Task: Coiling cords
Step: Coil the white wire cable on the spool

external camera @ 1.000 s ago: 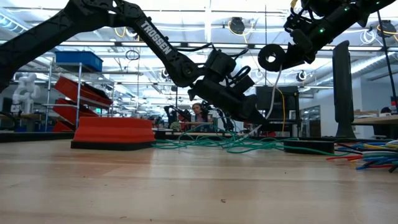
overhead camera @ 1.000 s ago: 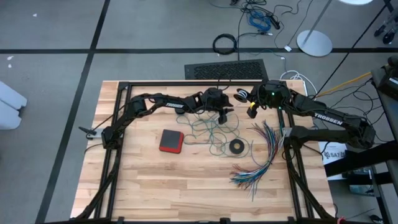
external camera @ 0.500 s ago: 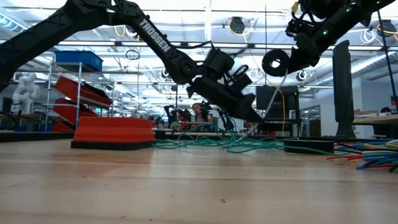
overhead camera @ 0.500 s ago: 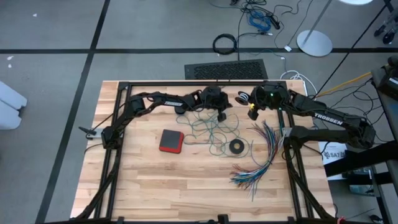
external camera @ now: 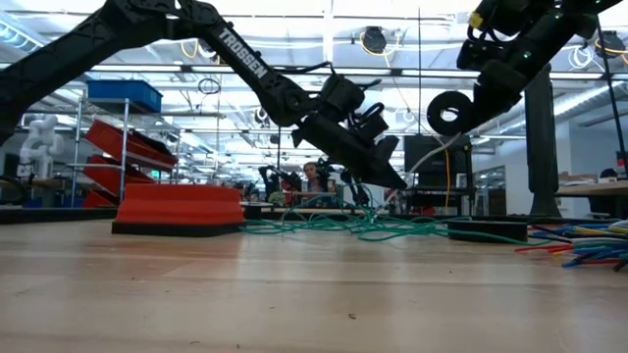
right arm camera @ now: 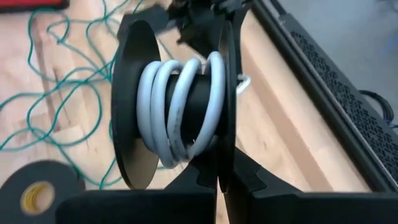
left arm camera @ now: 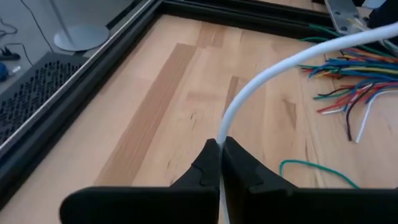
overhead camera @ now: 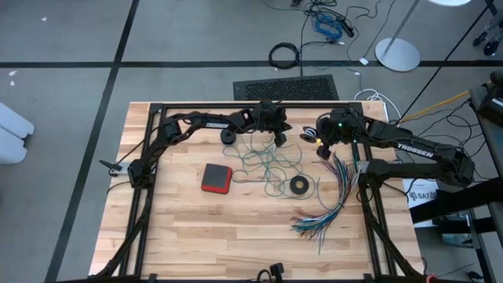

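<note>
1. The white cord [left arm camera: 273, 71] is thin and smooth. A few turns of it sit wound on a round black spool [right arm camera: 180, 99].
2. The green cord [overhead camera: 267, 161] is thin too. It lies in loose, messy loops on the desk [overhead camera: 196, 228], between the red box [overhead camera: 216, 178] and the black tape ring [overhead camera: 299, 185].
3. The white cord runs sideways through the air, from the left pincer [left arm camera: 221, 144] across to the spool.
4. The left pincer is pressed together on the white cord, above the far edge of the desk.
5. The right pincer [right arm camera: 222, 177] is pinching the rim of the spool, up off the desk, near the colourful wires [overhead camera: 334, 196].
</note>
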Available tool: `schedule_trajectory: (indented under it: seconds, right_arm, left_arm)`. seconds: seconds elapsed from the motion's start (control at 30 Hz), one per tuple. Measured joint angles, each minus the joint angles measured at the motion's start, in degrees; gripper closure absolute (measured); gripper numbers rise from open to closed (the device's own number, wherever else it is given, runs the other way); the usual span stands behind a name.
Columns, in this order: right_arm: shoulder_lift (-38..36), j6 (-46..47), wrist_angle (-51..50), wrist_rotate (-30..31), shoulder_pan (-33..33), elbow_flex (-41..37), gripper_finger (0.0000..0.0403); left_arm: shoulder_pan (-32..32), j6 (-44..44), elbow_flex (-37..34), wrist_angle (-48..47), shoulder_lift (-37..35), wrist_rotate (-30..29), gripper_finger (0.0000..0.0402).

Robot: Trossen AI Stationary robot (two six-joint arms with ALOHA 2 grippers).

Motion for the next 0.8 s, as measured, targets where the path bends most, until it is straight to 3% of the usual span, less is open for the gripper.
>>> schedule_trajectory:
  seconds: [0.43, 0.8]
  right_arm:
    - [0.69, -1.13, -5.79, 2.98, 0.35, 0.00, 0.0403]
    - [8.52, -1.83, -5.02, 8.46, 0.33, 0.00, 0.0403]
  left_arm:
    - [0.58, -1.56, 0.00, -1.79, -4.66, 2.11, 0.0401]
    - [0.56, -1.50, 0.00, -4.59, -5.81, 4.75, 0.0401]
